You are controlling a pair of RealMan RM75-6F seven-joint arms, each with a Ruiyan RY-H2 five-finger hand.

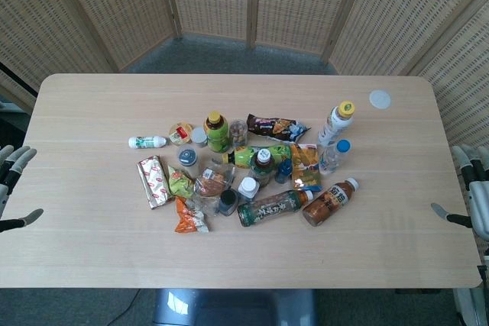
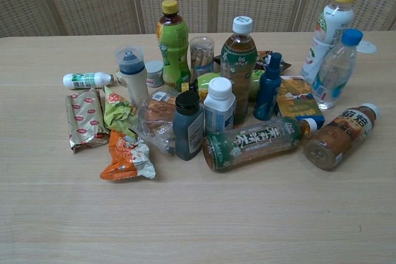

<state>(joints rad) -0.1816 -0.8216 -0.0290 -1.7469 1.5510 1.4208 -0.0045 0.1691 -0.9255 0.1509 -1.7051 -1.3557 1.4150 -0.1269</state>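
1. The left robot hand [image 1: 14, 177] hangs off the left edge of the worktop [image 1: 92, 250], fingers spread apart and holding nothing; only the head view shows it.
2. The right robot hand [image 1: 470, 192] sits off the right edge, also released, fingers apart and clear of everything.
3. Both hands are well apart from the clutter heaped mid-worktop.
4. Nearest the left robot hand: one gold snack packet [image 1: 153, 182] lying flat, with one small white bottle [image 1: 147, 142] on its side just beyond.
5. Nearest the right robot hand: one brown tea bottle [image 1: 329, 201] on its side, with one green tea bottle [image 1: 276, 206] lying beside it.
6. Standing upright: one yellow-capped green bottle [image 2: 172, 44], one yellow-capped white bottle [image 2: 329, 32], one blue-capped clear bottle [image 2: 335, 69].
7. One orange packet [image 2: 124, 157] lies at the near edge of the heap.
8. One white disc [image 1: 380, 99] lies alone near the far right corner.
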